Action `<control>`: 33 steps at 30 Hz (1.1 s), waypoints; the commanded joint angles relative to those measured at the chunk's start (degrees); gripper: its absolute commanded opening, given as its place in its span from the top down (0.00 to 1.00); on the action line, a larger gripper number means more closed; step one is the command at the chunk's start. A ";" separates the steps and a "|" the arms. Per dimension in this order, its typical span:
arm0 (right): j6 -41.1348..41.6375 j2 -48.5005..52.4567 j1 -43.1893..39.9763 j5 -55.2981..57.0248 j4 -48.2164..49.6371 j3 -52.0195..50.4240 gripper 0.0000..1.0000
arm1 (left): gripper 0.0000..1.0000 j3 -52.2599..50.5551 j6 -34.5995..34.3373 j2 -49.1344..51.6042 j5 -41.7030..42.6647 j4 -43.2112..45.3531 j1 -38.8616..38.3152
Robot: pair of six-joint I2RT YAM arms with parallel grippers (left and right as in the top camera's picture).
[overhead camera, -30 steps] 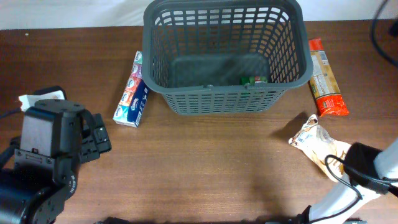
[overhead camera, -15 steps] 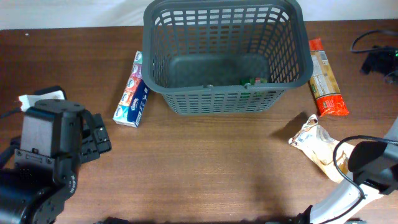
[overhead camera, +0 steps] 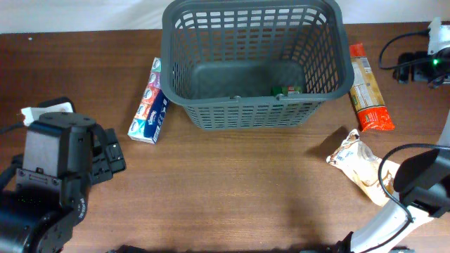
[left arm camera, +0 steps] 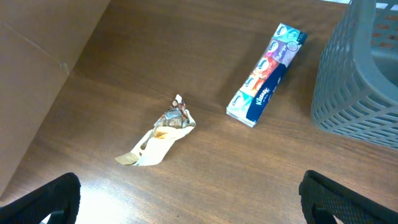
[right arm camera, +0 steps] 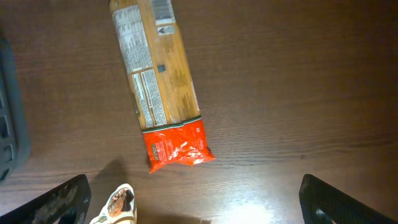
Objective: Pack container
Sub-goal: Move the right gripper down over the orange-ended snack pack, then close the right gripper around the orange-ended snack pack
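My left gripper (left arm camera: 193,210) and right gripper (right arm camera: 200,210) hang spread wide, empty. In the container (overhead camera: 246,116) I see a small green item (overhead camera: 287,90), perhaps a packet; the tissue pack (left arm camera: 266,74) lies just beside it.

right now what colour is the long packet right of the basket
The packet is tan with red-orange ends; clearest in the right wrist view.

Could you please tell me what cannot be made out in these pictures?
- Green item in the container: overhead, too small to identify.
- Cream wrapper: overhead, the right arm covers its near end; right wrist, the bottom edge cuts it.
- Orange packet: right wrist, the top edge cuts it off.
- Crumpled wrapper: overhead, the left arm hides most.
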 commanded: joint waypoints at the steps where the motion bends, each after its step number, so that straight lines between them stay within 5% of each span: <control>1: -2.21 2.47 0.02 -2.36 1.03 -0.85 0.01 | 0.00 -0.11 -0.35 0.07 0.04 -0.02 0.31; 22: -4.37 18.91 8.87 3.48 1.46 -0.87 0.01 | 0.00 -0.11 -0.35 0.07 0.04 -0.02 0.31; 33: -5.20 20.37 5.49 3.17 2.14 -0.87 0.01 | 0.00 -0.11 -0.35 0.07 0.04 -0.02 0.31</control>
